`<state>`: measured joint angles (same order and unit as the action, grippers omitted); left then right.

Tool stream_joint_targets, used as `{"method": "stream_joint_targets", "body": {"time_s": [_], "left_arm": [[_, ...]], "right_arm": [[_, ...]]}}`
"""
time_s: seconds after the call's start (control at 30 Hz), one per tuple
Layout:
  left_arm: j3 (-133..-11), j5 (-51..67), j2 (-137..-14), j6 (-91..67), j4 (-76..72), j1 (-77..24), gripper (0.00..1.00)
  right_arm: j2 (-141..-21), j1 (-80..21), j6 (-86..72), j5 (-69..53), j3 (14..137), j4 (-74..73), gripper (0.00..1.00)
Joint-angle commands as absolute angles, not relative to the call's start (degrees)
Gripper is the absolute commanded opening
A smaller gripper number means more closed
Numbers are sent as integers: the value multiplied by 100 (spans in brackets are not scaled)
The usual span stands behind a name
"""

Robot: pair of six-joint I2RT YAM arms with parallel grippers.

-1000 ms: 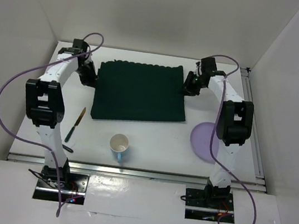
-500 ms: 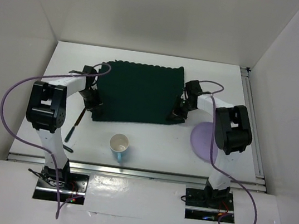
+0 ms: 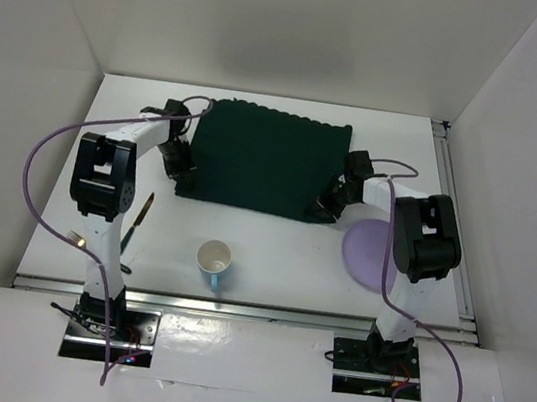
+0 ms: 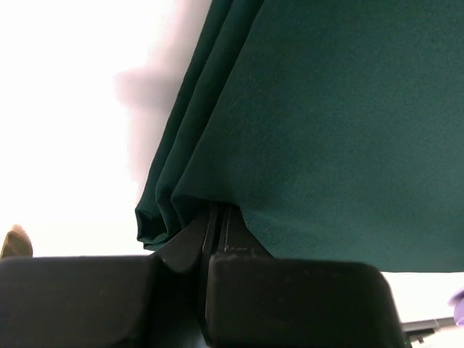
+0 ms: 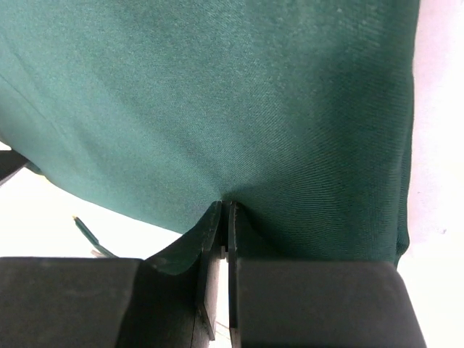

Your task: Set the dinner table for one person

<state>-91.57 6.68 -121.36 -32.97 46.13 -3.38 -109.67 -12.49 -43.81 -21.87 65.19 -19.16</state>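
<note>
A dark green cloth (image 3: 260,157) lies on the white dinner table (image 3: 279,263). My left gripper (image 3: 181,170) is shut on the cloth's near left corner; in the left wrist view the jaws (image 4: 217,212) pinch a bunched fold of cloth (image 4: 326,109). My right gripper (image 3: 326,206) is shut on the near right corner; in the right wrist view the jaws (image 5: 226,208) pinch the cloth's edge (image 5: 217,94). A purple plate (image 3: 366,252), a white and blue cup (image 3: 214,261) and a knife (image 3: 137,223) lie nearer the arm bases.
A metal rail (image 3: 454,224) runs along the table's right edge. White walls stand on three sides. A small gold utensil tip (image 3: 75,237) shows beside the left arm. The knife's tip (image 4: 14,241) shows at the left wrist view's edge.
Both grippers went down to the cloth's near corners and the right one closed. The cloth has since shifted a little to the right and toward the back.
</note>
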Motion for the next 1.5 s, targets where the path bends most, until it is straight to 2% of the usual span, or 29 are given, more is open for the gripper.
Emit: {"method": "stream_joint_targets", "body": {"time_s": [0.0,0.23,0.4,0.53,0.6,0.63,0.67,0.7,0.73,0.8,0.83,0.87,0.9,0.97,1.2,1.43,1.47], "left_arm": [[-9115,281,-12209,-3129,4482,-352,0],[-7482,623,-11585,-3181,3921,-404,0],[-7207,624,-11373,-3234,3850,-404,0],[-7496,440,-11172,-3182,4139,-404,1],[-7742,378,-10891,-3182,4358,-404,5],[-7821,326,-10768,-3129,4412,-404,8],[-7970,325,-10479,-3051,4464,-404,15],[-8059,325,-10346,-3050,4604,-404,18],[-8155,325,-10232,-2980,4692,-404,21],[-8393,220,-9899,-2918,4860,-457,37],[-8454,220,-9783,-2840,5034,-457,37],[-8516,220,-9660,-2787,5123,-457,45],[-8621,220,-9537,-2786,5202,-457,45],[-8779,159,-9124,-2734,5422,-457,51],[-9000,-9,-7869,-2838,5494,-150,49],[-8877,53,-7471,-2892,5361,18,49],[-8877,53,-7471,-2892,5361,18,48]], "right_arm": [[-11162,-1213,-4430,-1354,6714,-2038,0],[-11040,-1151,-4325,-1178,6688,-2215,0],[-10916,-1151,-4193,-1178,6469,-2267,0],[-10688,-1213,-3921,-1248,6723,-2487,0],[-10355,-1388,-3789,-1108,7109,-2698,12],[-10232,-1441,-3631,-1047,7276,-2785,23],[-10022,-1589,-3552,-959,7608,-2995,39],[-9924,-1660,-3464,-827,7751,-3093,64],[-9827,-1739,-3385,-765,7882,-3181,71],[-9563,-1985,-3174,-765,8120,-3348,79],[-9493,-2091,-2999,-817,8173,-3349,82],[-9431,-2205,-2875,-913,8174,-3418,84],[-9318,-2563,-2761,-984,8252,-3506,85],[-9264,-3030,-2506,-984,8332,-3699,88],[-9368,-5007,-2435,-977,8279,-3929,99],[-9966,-5861,-2435,-98,8498,-4262,97],[-10028,-5914,-2435,103,8499,-4263,90]]}}
